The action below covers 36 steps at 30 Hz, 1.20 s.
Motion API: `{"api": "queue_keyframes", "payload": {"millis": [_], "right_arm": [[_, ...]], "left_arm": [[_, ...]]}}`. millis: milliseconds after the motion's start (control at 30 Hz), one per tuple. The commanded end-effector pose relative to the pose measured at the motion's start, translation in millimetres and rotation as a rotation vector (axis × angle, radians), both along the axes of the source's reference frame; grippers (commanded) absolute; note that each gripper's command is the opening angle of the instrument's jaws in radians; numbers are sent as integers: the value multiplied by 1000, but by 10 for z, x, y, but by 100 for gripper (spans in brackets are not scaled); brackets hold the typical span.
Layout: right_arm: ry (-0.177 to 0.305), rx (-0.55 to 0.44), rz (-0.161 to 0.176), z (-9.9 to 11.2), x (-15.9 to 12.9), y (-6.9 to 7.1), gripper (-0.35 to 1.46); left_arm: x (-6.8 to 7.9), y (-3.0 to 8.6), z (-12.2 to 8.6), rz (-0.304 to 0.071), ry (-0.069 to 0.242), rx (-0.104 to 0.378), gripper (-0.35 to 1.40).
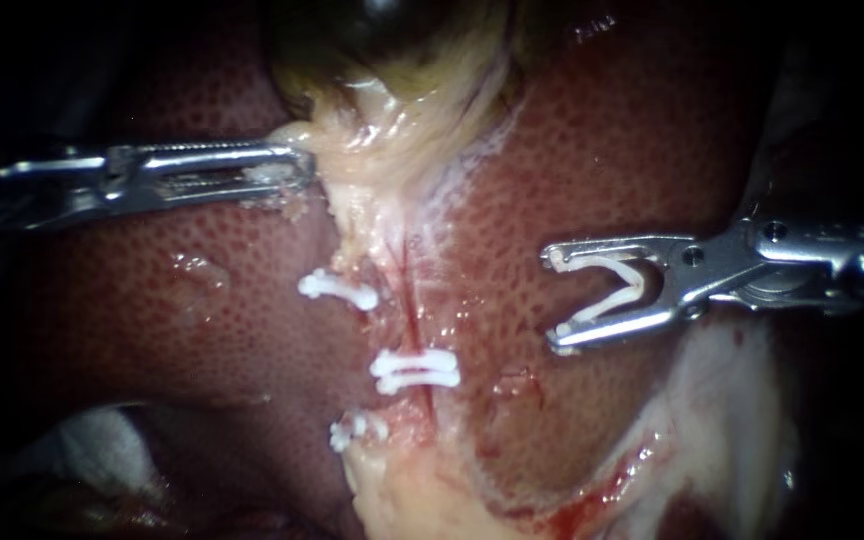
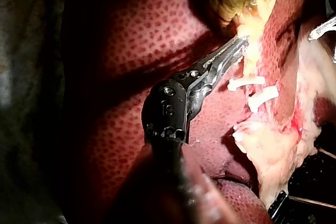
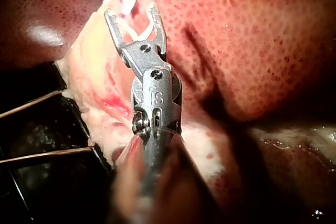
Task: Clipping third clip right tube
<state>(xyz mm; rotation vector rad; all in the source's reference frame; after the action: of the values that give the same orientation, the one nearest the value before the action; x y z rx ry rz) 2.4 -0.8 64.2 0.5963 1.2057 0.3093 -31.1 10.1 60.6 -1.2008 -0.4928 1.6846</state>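
My right instrument [image 1: 555, 297] comes in from the right over the liver, its jaws spread wide with a white V-shaped clip [image 1: 612, 290] seated between them, touching both. It hangs to the right of a thin reddish tube [image 1: 413, 305] in the pale strand below the gallbladder [image 1: 392, 45], apart from it. Two white clips [image 1: 414, 368], side by side, cross that tube; another clip [image 1: 337, 289] and a lower clip [image 1: 357, 430] sit further left. My left instrument [image 1: 292, 165] is shut on pale tissue at the gallbladder's neck. The right wrist view shows the right instrument [image 3: 131, 11] and its loaded clip [image 3: 137, 30].
Dark red liver [image 1: 652, 150] lies on both sides of the strand. Pale fatty tissue with a little blood [image 1: 652, 450] lies lower right. White gauze [image 1: 92, 440] shows at the lower left. The left instrument [image 2: 236, 45] reaches across the liver.
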Motion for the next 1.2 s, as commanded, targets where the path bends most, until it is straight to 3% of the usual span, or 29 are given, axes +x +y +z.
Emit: {"api": "queue_keyframes", "payload": {"millis": [33,367,500,733,933,1067,1200], "right_arm": [[0,0,0,0,0,0,49],[-7,1,10,8,18,-2,49],[-11,25,14,26,39,-7,49],[-22,78,22,75,81,-16,49],[-17,120,4,112,114,-29,49],[-11,160,-15,126,134,-44,49],[36,219,-27,130,148,-54,49]], "left_arm": [[2,0,-1,-4,2,-2,-35],[3,-2,0,-6,4,-3,-35],[3,-2,0,-6,5,-3,-35],[1,-4,-1,-8,6,-4,-35],[0,-5,-2,-9,7,-4,-35],[-1,-5,-1,-10,8,-4,-35],[-2,-5,-1,-10,8,-5,-35]]}}
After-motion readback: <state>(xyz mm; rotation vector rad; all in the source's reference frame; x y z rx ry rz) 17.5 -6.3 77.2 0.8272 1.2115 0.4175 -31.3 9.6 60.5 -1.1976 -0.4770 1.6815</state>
